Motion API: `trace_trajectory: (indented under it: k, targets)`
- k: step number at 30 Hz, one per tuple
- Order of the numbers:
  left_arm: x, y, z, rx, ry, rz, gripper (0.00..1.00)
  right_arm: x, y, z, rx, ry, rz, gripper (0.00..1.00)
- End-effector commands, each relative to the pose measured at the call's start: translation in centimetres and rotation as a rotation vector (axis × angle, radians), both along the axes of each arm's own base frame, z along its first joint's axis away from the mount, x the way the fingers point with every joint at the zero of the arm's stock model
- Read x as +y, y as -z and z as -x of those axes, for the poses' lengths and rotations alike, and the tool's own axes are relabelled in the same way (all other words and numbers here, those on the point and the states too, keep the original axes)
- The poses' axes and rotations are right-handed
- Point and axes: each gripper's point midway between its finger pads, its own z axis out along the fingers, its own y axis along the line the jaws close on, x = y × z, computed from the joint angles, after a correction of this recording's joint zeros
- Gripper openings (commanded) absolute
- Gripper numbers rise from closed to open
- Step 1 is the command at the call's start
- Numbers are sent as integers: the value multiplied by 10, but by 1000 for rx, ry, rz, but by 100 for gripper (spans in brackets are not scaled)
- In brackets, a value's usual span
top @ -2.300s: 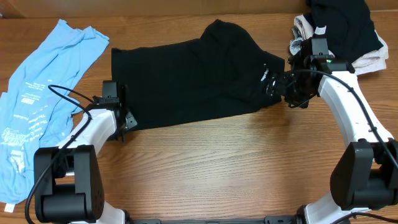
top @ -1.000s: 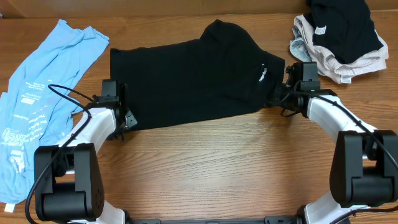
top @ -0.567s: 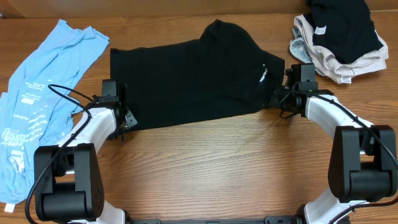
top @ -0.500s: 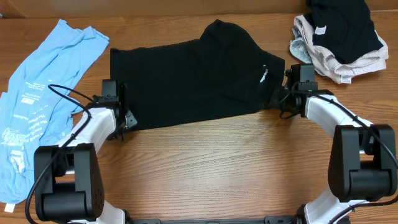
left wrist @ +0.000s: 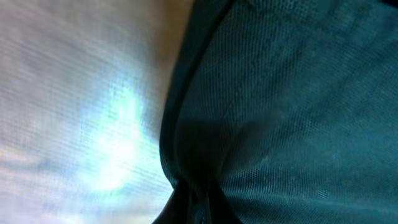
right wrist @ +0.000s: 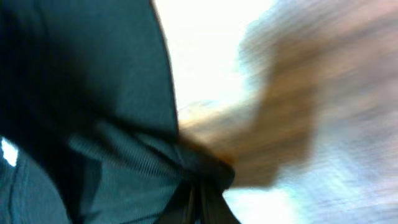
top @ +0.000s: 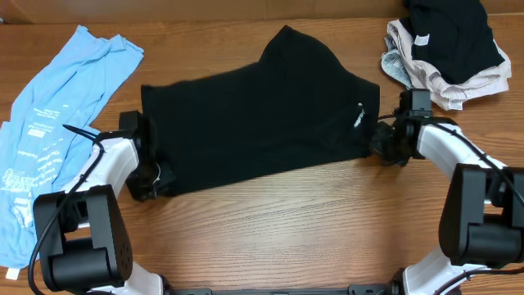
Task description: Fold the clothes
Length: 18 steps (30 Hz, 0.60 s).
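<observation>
Fabric of the black garment (top: 262, 115) stretches lengthwise between my left gripper (top: 155, 176) and right gripper (top: 379, 146), each clamped onto a near-side corner.

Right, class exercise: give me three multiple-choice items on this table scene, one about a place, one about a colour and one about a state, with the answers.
1. Where does the light blue shirt lie?
A. on the table beside the left arm
B. on top of the black garment
C. under the right arm

2. What colour is the garment spread between the two arms?
A. red
B. white
C. black

3. The right gripper is:
A. open over bare wood
B. shut on the black garment's edge
C. holding the blue shirt

Answers:
1 A, as the overhead view shows it flat on the wood at the left arm's side, apart from the black garment.
2 C, as it is plain black with a small white print.
3 B, as the right wrist view shows black cloth bunched into the closed fingertips.
</observation>
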Motion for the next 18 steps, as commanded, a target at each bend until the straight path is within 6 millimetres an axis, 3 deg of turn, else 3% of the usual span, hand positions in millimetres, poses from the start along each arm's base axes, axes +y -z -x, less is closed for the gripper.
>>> trace_trajectory:
  k: [1,9,16,18]
  targets:
    - [8,2,19,95,61,-30,4,-21,10,30,131,67,24,4]
    - [22,-5,41,197,74,-106,4,-34,-16,76,356,104,-17,4]
    - [29,-6,44,209,65,-145,4,-32,-39,101,425,121,-33,4]
    - [29,-6,44,209,43,-149,13,-32,-46,102,412,124,-31,4]
